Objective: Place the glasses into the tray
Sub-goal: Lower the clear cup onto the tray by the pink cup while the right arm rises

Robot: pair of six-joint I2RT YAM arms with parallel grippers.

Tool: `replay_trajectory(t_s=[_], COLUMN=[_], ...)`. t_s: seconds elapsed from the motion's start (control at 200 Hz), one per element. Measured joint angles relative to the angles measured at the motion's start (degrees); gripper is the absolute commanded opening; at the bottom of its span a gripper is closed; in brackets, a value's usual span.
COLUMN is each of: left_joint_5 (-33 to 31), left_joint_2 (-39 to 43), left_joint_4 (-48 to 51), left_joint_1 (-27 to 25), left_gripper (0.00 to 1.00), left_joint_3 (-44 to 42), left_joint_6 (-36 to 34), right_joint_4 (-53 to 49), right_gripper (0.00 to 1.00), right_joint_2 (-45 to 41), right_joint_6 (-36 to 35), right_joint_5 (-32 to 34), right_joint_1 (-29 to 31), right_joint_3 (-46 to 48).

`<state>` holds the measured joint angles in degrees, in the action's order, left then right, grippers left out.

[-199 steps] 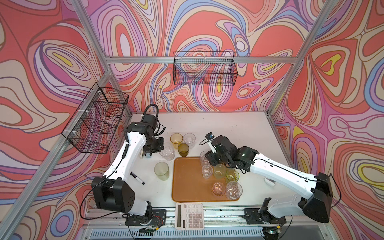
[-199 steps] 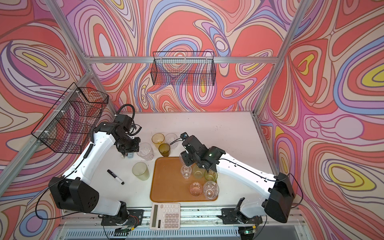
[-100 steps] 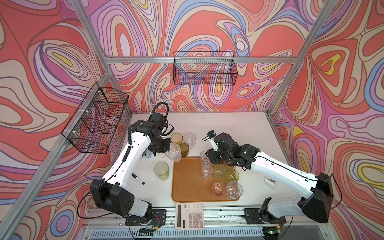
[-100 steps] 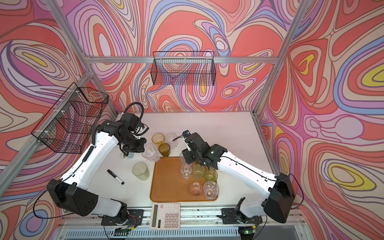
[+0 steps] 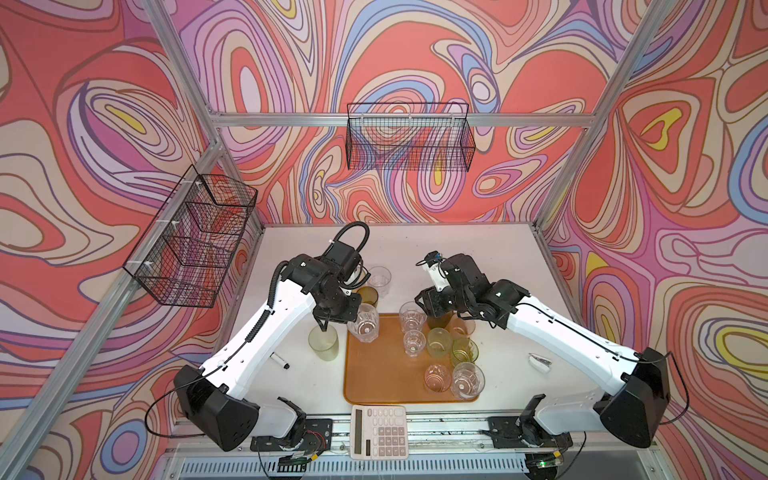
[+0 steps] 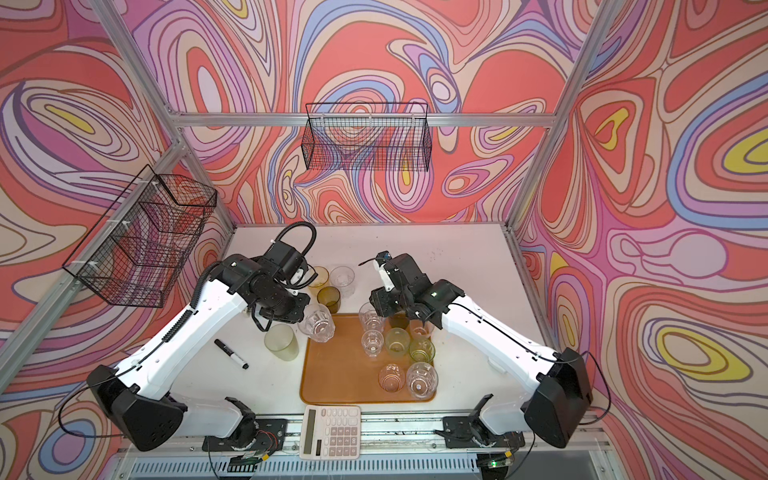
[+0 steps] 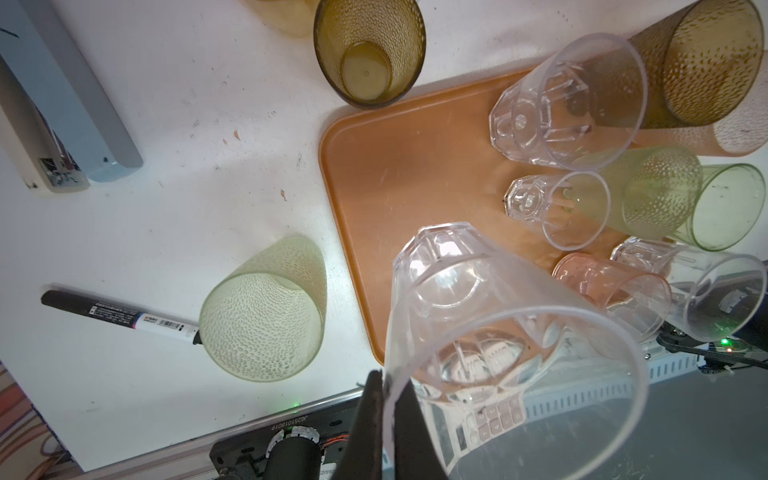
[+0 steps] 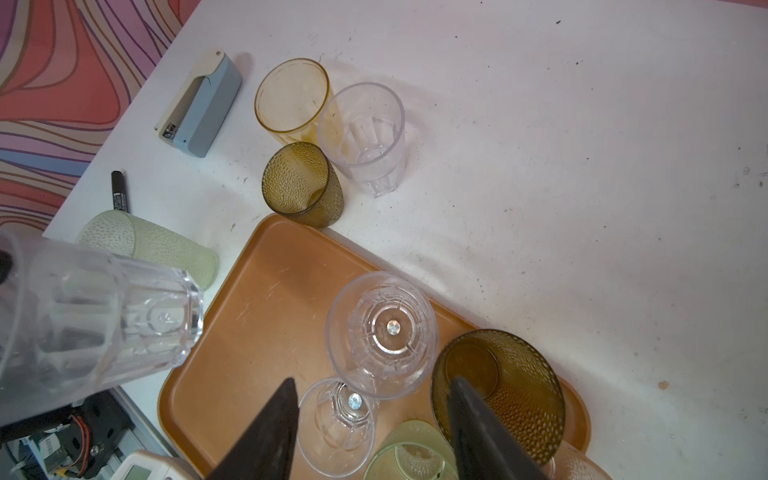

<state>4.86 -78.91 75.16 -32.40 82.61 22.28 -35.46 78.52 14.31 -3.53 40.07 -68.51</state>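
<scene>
Above the far left corner of the tray (image 5: 374, 386), the left hand (image 7: 386, 401) is gripping a tilted clear faceted glass (image 5: 365, 326) by its rim. Other glasses (image 5: 438, 343) are standing in the tray's right half. The right hand (image 8: 372, 382) is hovering, jaws spread apart, over the olive-brown glass (image 8: 511, 399) at the tray's far edge.

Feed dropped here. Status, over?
Left end effector shut on clear glass, over tray corner. Right end effector open, holding nothing. Four glasses off tray.

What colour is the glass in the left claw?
Clear, with a faceted base; the glass shows best in the left wrist view.
</scene>
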Motion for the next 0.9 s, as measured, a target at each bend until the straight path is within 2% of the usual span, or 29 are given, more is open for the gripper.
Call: replay_trajectory(t_s=[0.185, 0.556, 0.901], left_joint_5=[-0.1, -2.6, -3.4], left_joint_2=[0.1, -0.2, -5.2], left_joint_4=[-0.3, -1.9, -6.2], left_joint_1=[-5.9, -15.5, -23.7], left_gripper=[0.0, 0.0, 0.0], left_joint_3=[-3.1, -3.9, -4.7], left_joint_6=[4.6, 13.2, 20.0], right_joint_4=[0.6, 2.6, 2.9], right_gripper=[0.61, 0.62, 0.62], right_joint_2=[-0.6, -1.2, -2.4], right_joint_6=[0.9, 2.4, 3.0], right_joint_5=[-3.0, -7.6, -10.7], right_joint_1=[-2.2, -5.3, -9.4], right_joint_3=[0.0, 0.5, 1.7])
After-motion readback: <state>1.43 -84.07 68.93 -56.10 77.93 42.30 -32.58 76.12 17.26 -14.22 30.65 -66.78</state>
